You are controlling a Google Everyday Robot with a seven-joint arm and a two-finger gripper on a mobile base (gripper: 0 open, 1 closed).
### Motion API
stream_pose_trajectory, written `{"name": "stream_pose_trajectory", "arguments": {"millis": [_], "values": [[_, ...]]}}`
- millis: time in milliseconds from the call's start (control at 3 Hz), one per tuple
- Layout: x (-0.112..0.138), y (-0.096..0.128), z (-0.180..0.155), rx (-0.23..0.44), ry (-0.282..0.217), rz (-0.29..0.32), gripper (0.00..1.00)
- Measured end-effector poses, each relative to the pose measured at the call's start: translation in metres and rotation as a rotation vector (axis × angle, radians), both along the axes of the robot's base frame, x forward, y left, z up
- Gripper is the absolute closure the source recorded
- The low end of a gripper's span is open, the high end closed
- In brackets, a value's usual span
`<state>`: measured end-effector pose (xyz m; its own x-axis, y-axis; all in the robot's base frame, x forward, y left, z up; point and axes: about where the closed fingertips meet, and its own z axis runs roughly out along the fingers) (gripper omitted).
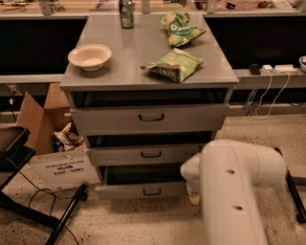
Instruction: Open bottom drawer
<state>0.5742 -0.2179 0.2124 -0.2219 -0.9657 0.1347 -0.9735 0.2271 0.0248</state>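
The bottom drawer (138,190) is the lowest, narrowest grey front of the cabinet, with a small dark loop handle (152,192). It stands pulled out a little, with a dark gap above its front. My white arm (234,191) fills the lower right foreground, and its near end sits by the drawer's right end. My gripper is partly hidden behind the arm, somewhere at that right end. The mid-sized drawer (151,154) and the tall top drawer (151,117) above it also stand slightly out.
On the cabinet top lie a white bowl (89,56), two green snack bags (174,65) and a can (126,12). A cardboard box (36,119) and a white printed box (60,167) stand to the left. A black stand (28,210) lies on the floor at the left. Cables (267,91) hang at the right.
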Motion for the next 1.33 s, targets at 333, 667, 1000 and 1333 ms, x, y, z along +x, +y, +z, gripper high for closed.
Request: {"name": "stream_pose_trajectory", "arguments": {"millis": [333,667,1000,1333], "values": [[-0.1,-0.057,0.025,-0.025,0.09,-0.183,0.94],[-0.107,-0.052,0.019,-0.026,0.107,-0.159,0.83],[-0.075,-0.006,0.024,0.009,0.01,-0.044,0.52],[-0.049,0.028,0.027,0.03,-0.063,0.051,0.29]]}}
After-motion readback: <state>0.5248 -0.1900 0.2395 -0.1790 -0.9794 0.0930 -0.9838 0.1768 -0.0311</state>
